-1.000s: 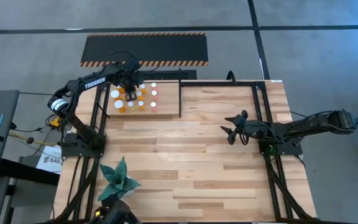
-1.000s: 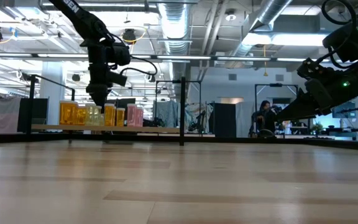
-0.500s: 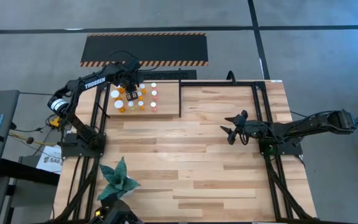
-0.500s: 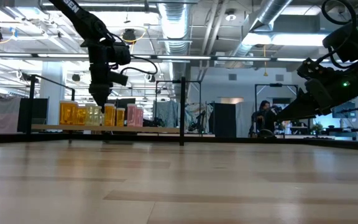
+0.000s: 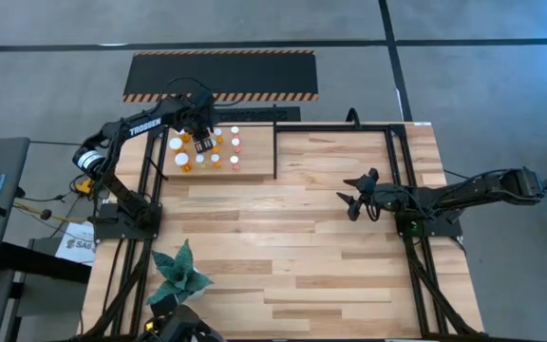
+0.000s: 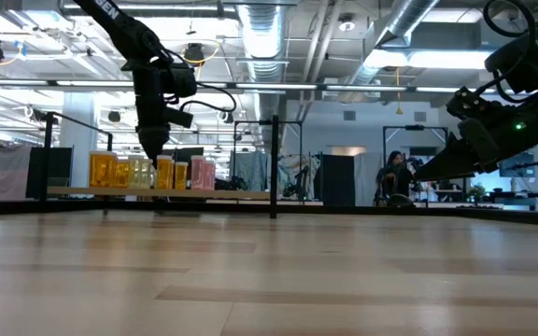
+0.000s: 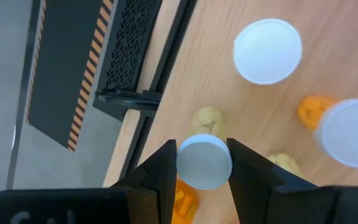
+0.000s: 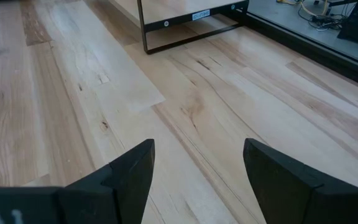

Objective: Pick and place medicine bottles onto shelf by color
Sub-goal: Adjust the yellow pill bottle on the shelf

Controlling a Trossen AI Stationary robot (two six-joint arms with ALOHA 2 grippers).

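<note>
We are looking down on a wooden bench (image 5: 292, 247) with the shelf (image 5: 254, 157) sitting at its far left corner. The medicine bottles (image 5: 218, 150) are standing on the shelf in a tight cluster, white caps up, orange ones toward the shelf's left end and pinkish ones just beside them on the right in the low view.

The left claw (image 5: 198, 142) is hanging over the left part of the shelf, and it is pinching the white cap of a small pale yellow bottle (image 7: 204, 163). In the left wrist view both fingers (image 7: 160, 171) are pressing against that cap, with other white-capped bottles standing near it on the shelf board.

The right claw (image 5: 352, 202) is waiting over the bare middle of the bench, well apart from the shelf, and its fingers (image 8: 126, 171) are standing spread with nothing between them.

A potted plant (image 5: 179, 273) is sitting at the near left corner of the bench, well apart from the shelf.
</note>
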